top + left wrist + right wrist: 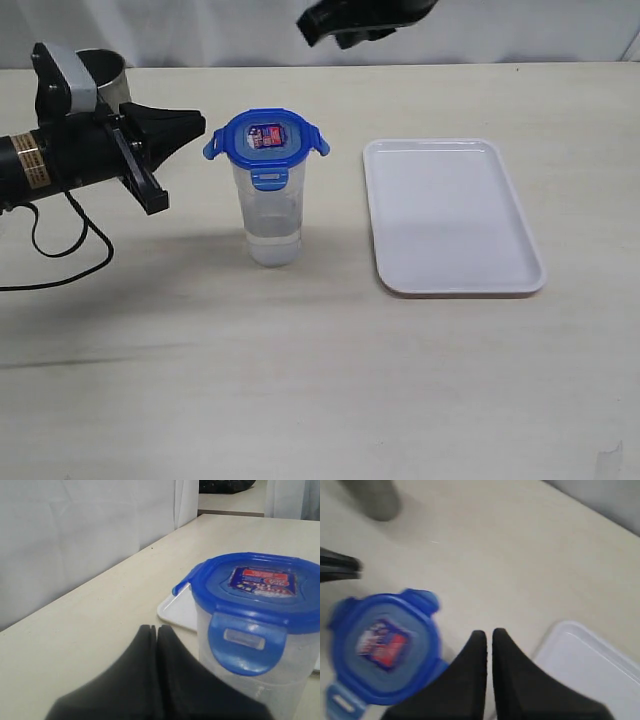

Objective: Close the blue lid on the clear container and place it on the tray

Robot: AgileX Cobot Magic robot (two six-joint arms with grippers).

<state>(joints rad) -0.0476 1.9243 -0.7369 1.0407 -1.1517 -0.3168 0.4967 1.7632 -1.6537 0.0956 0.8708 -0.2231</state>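
Observation:
The clear container stands upright on the table with the blue lid seated on its rim. The near flap is folded down; the side flaps stick out. In the left wrist view the lid and container sit close beside my left gripper, which is shut and empty. In the exterior view this gripper points at the lid from the left, a short gap away. My right gripper is shut and empty, high above the table between the lid and the tray. The white tray lies right of the container.
A grey metal cup stands at the back left behind my left arm. A black cable loops on the table under that arm. The right arm hangs at the top of the exterior view.

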